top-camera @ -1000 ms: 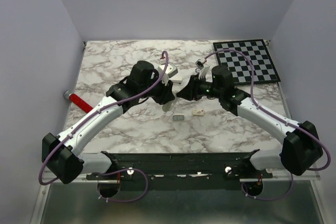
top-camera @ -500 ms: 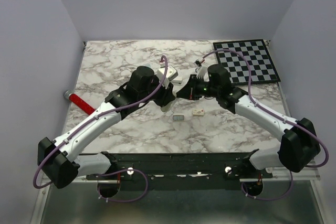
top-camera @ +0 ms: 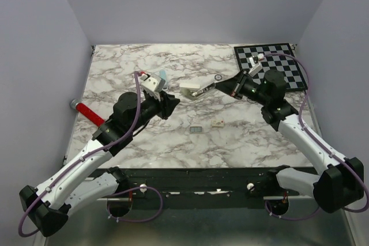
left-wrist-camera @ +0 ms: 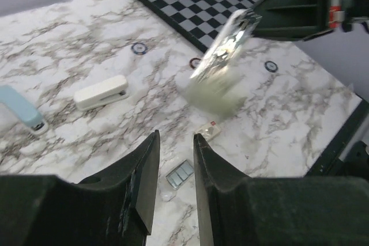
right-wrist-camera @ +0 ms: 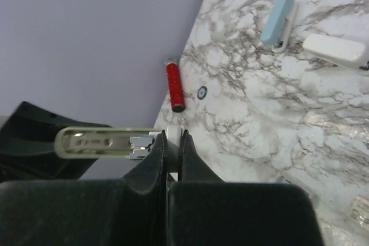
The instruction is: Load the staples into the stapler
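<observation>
Grey staples (top-camera: 196, 129) lie flat on the marble table (top-camera: 115, 70), in the same place as one second ago, beside the small white box (top-camera: 218, 123); the two arms, then close together, are now apart; the right gripper (right-wrist-camera: 173, 141) is pinched tight on the opened stapler (right-wrist-camera: 98, 142), held in the air; the left gripper (left-wrist-camera: 175, 142) stands partly open and empty.
</observation>
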`<move>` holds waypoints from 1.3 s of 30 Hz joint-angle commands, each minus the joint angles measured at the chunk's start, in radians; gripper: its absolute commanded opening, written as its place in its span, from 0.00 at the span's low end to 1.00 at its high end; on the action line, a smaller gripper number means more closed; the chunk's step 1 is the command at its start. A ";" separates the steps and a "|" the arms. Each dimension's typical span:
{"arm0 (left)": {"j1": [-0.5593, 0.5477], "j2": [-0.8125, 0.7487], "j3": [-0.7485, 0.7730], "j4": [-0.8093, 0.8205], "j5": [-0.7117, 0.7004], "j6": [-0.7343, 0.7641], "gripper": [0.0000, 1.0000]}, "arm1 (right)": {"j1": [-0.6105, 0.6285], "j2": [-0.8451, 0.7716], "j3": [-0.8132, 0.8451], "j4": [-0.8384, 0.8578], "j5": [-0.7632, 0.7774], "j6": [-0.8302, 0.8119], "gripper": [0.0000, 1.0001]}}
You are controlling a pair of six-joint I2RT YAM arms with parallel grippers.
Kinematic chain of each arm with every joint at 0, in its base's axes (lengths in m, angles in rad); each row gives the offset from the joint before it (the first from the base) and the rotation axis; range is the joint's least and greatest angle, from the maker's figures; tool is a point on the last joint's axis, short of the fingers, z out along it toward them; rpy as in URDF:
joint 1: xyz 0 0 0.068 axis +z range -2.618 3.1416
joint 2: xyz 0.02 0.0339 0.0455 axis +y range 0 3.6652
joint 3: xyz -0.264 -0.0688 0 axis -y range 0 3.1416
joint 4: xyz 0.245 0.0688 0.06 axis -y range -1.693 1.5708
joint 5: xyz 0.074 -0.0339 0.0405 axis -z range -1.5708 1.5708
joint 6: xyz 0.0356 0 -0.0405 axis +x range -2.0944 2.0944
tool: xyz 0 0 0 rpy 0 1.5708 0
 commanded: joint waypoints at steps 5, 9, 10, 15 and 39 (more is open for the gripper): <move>0.029 -0.056 -0.148 0.093 -0.192 -0.214 0.00 | -0.046 -0.092 -0.128 0.437 -0.104 0.296 0.01; 0.029 -0.063 -0.199 0.166 -0.174 -0.297 0.00 | -0.046 -0.095 -0.096 0.358 -0.104 0.245 0.01; 0.029 -0.058 -0.191 0.169 -0.155 -0.287 0.00 | -0.046 -0.098 -0.075 0.303 -0.095 0.155 0.01; 0.030 0.000 -0.046 0.120 -0.042 -0.147 0.37 | -0.045 -0.089 0.009 0.046 -0.061 -0.002 0.01; -0.074 0.565 0.579 -0.374 0.212 0.285 0.91 | 0.106 0.032 0.241 -0.478 0.240 -0.296 0.01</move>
